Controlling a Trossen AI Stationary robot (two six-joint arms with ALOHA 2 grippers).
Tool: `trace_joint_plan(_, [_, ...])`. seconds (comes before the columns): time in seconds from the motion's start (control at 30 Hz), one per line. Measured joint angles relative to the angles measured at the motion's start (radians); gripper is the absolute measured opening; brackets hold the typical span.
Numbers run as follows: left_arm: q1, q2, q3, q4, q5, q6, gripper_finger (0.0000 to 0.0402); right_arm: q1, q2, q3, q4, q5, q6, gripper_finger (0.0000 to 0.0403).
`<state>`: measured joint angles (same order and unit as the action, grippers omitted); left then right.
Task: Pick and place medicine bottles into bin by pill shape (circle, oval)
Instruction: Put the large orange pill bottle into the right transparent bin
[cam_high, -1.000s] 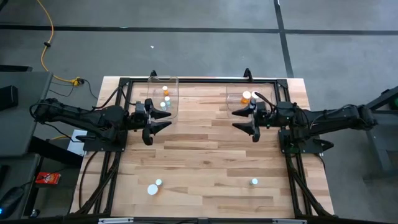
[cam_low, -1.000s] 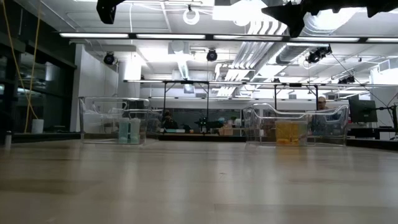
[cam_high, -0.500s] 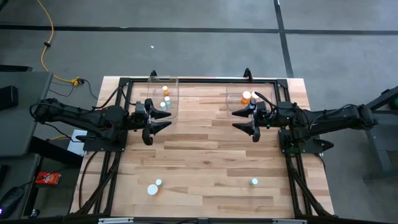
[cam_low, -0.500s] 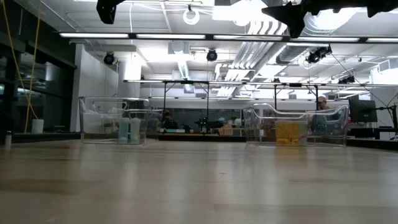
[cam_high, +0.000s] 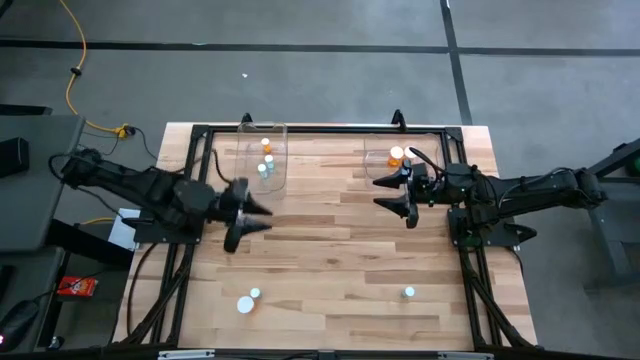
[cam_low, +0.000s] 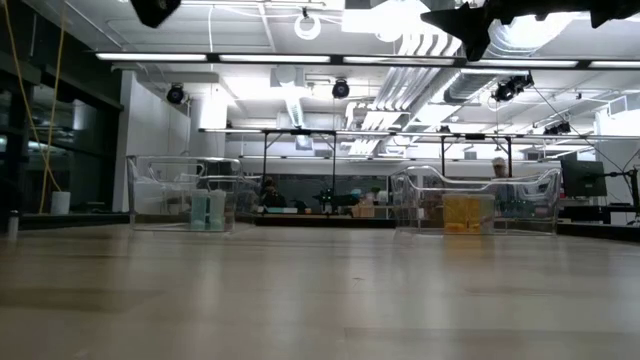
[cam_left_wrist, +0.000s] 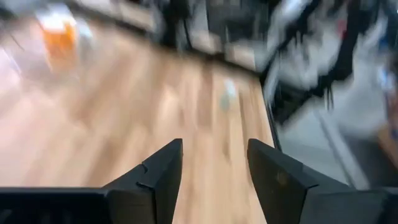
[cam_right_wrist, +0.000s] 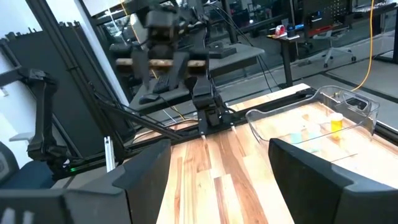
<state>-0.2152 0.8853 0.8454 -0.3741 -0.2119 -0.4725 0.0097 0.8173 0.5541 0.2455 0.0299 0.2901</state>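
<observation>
Both grippers are open and hold nothing: left gripper (cam_high: 250, 215), right gripper (cam_high: 392, 194). Two medicine bottles (cam_high: 250, 299) stand near the worktop's (cam_high: 330, 260) front edge; others sit in two clear bins (cam_high: 262, 160).

A light wooden table (cam_high: 330, 250) of butcher-block planks carries everything, edged by a black metal frame (cam_high: 300, 128) along its far side and both flanks. Directly on it stand two clear plastic bins: the left bin (cam_high: 263, 155) against the far edge, holding an amber bottle and pale ones, and the right bin (cam_high: 392, 160) level with it across the table's middle, holding amber bottles. Well away from the left bin, near the front edge, lie a white cap (cam_high: 245, 305) just beside a small bottle (cam_high: 256, 294), and farther right a lone pale bottle (cam_high: 409, 292).
</observation>
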Motion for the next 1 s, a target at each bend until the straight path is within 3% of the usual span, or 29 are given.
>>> trace_joint_plan(0.2, [-0.271,0.169,0.153,-0.275,-0.018,-0.073,0.0155,0.000,0.000,0.000,0.000,0.000,0.000,0.0263])
trace_joint_plan(0.5, [-0.586,0.479,0.266,-0.458,0.025,-0.223,0.0148,0.000,0.000,0.000,-0.013,0.000,0.000,0.0263])
trace_joint_plan(0.73, [-0.650,0.604,0.268,-0.443,0.010,-0.394,0.0168,0.000,0.000,0.000,-0.021,0.000,0.000,0.0263])
trace_joint_plan(1.0, [-0.646,0.631,0.268,-0.441,-0.013,-0.481,0.0236,0.000,0.001,0.000,-0.024,0.000,0.000,0.0263])
